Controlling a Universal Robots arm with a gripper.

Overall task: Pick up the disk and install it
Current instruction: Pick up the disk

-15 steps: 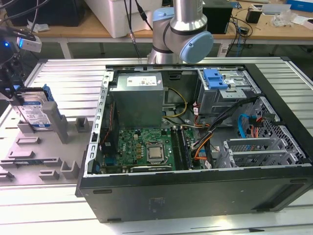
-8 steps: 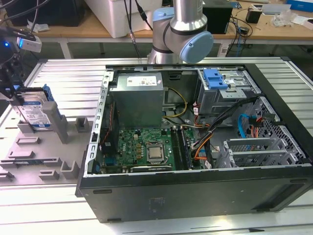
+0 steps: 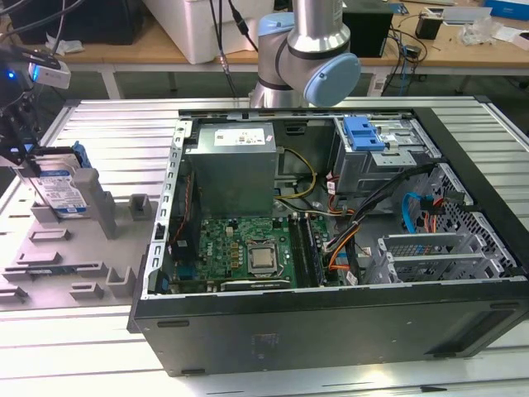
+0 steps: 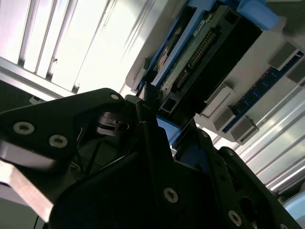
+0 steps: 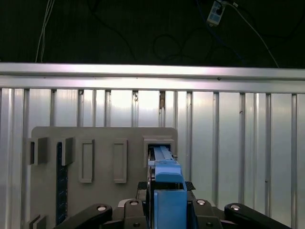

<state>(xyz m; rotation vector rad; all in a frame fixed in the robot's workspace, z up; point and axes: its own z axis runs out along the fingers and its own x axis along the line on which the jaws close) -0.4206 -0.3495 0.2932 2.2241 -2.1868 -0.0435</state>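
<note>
Item 1, flat rectangular silver disk with blue-and-white label and blue plastic carrier (image 3: 64, 188): stands upright in grey slotted plastic holder (image 3: 50, 248), well apart from open black computer case (image 3: 331, 322); black gripper (image 3: 29, 165) straddles its edge, clamped or loose cannot be told; lift and installation both outstanding.

No print can be read: the blue-and-white label (image 3: 68, 197) on the disk (image 3: 59, 178) and the white sticker (image 3: 241, 136) on the power-supply box (image 3: 231, 178) are too small to make out.

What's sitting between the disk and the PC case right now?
Exterior view: between the disk and the PC case lies the grey fixture, with its tall post and small block.
</note>
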